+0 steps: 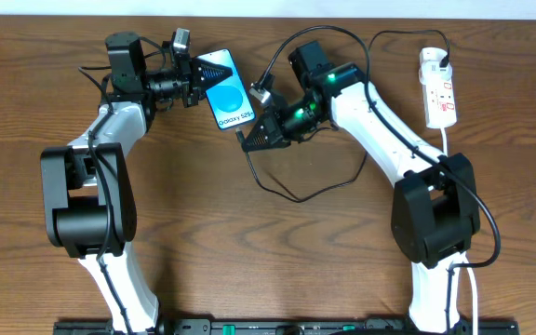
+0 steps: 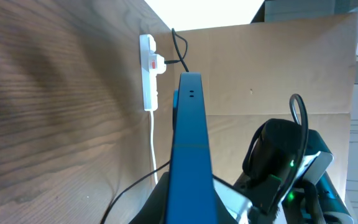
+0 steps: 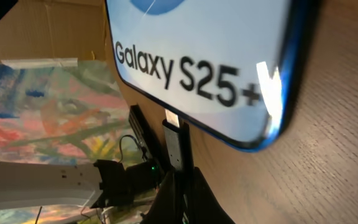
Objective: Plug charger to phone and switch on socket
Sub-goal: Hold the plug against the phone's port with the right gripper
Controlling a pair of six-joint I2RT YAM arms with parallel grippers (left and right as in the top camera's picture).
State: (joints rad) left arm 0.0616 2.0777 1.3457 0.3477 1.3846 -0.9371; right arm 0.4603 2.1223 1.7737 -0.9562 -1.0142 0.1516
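Overhead, the phone (image 1: pixel 228 91) sits just left of the upper middle of the frame, blue screen up and turned at an angle. The left tool (image 1: pixel 194 82) is closed on its upper-left end. Whether the phone rests on the counter (image 1: pixel 249 270) or is held just above it, I cannot tell. Just below and right of the phone, the right tool (image 1: pixel 249 140) is pinched narrow on the charger (image 1: pixel 296 195), right behind its connector tip (image 3: pixel 174 142). From there the black cable falls in a slack loop across the middle of the frame. In the right wrist view the tip points up at the phone's lower edge, touching it or very close. Whether it has entered the port is not clear. The socket (image 1: pixel 438 90) lies well apart at the upper right of the overhead frame, with a black plug already sitting in its upper end. The phone looks rigid, thin and smooth, so it probably slips easily and is best clamped across its side edges, clear of the port. The cable is light and limp and will not push, so the stiff body behind the tip is the place to hold it. The white strip looks light and may slide when its switch is pressed.
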